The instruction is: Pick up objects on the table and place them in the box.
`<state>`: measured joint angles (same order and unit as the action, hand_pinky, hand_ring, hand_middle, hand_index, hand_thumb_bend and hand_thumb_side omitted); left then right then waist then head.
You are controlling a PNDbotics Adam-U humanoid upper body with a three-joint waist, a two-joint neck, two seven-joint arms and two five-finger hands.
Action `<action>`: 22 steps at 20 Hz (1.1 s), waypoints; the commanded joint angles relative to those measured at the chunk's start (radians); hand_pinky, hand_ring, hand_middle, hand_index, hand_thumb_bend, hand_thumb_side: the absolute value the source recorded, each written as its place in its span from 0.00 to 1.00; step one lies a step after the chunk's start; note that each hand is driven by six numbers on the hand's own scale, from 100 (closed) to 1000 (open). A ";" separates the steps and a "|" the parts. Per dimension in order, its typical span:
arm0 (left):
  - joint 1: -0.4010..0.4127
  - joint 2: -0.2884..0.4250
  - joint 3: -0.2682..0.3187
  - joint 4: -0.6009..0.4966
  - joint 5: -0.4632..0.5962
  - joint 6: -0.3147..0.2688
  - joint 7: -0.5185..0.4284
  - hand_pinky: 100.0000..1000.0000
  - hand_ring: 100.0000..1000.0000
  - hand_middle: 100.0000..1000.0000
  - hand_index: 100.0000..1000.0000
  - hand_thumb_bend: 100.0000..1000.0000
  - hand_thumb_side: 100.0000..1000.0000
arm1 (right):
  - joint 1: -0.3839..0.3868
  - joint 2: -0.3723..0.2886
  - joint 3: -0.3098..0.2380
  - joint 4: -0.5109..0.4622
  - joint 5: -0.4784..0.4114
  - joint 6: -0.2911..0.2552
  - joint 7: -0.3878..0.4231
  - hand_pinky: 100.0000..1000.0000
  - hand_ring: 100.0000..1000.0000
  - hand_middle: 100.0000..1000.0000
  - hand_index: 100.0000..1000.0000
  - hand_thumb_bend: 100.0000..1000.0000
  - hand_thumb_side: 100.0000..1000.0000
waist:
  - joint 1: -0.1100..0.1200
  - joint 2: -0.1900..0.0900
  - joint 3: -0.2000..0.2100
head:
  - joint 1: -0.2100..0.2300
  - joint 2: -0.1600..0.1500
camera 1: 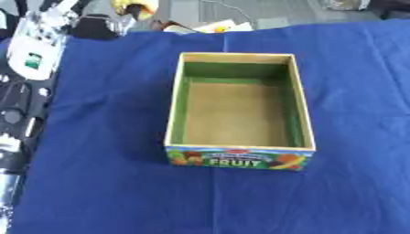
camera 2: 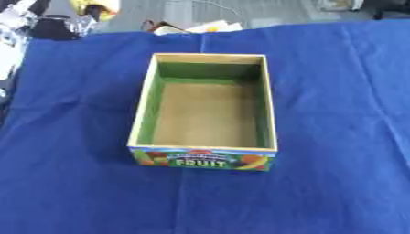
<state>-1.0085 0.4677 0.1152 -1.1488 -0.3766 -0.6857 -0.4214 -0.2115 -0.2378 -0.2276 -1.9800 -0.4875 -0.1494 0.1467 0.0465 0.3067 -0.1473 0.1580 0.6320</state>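
At the top left corner, the left hand (camera 1: 120, 18) grips what looks like a yellow object (camera 1: 131, 7), beyond the cloth's (camera 1: 104, 137) far edge. The box (camera 1: 239, 147) stands on the cloth's middle, nothing inside. The right hand is out of sight.

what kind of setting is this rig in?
Probably a lab or test workspace, not a home: a blue cloth covers the table, one empty wooden box labelled FRUIT sits centred on it, and a grey floor with cables lies beyond.
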 commanded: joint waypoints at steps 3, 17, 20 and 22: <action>-0.028 -0.001 0.003 -0.031 -0.015 -0.221 -0.216 0.34 0.43 0.35 0.54 0.00 0.19 | -0.010 -0.029 -0.010 -0.020 -0.015 -0.001 -0.007 0.46 0.72 0.43 0.82 0.00 1.00 | -0.004 -0.025 0.000 | 0.006 0.008; 0.012 -0.213 -0.052 0.005 -0.135 -0.221 -0.367 0.33 0.39 0.33 0.53 0.00 0.17 | -0.048 -0.019 -0.013 -0.020 -0.047 0.012 -0.036 0.45 0.72 0.43 0.81 0.00 1.00 | 0.000 -0.012 -0.030 | 0.041 0.011; 0.021 -0.230 -0.050 0.019 -0.151 -0.221 -0.399 0.33 0.39 0.33 0.53 0.00 0.17 | -0.050 -0.018 -0.011 -0.020 -0.049 0.011 -0.037 0.45 0.72 0.43 0.81 0.00 1.00 | -0.001 -0.010 -0.032 | 0.041 0.011; 0.027 -0.239 -0.049 0.031 -0.167 -0.221 -0.417 0.33 0.39 0.33 0.53 0.00 0.17 | -0.052 -0.017 -0.010 -0.020 -0.051 0.010 -0.037 0.45 0.72 0.43 0.81 0.00 1.00 | -0.001 -0.009 -0.034 | 0.043 0.011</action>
<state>-0.9654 0.2237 0.0558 -1.1109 -0.5357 -0.5938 -0.5134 -0.2551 -0.2423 -0.2331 -1.9800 -0.5307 -0.1382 0.1117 0.0508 0.3137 -0.1796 0.1979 0.6400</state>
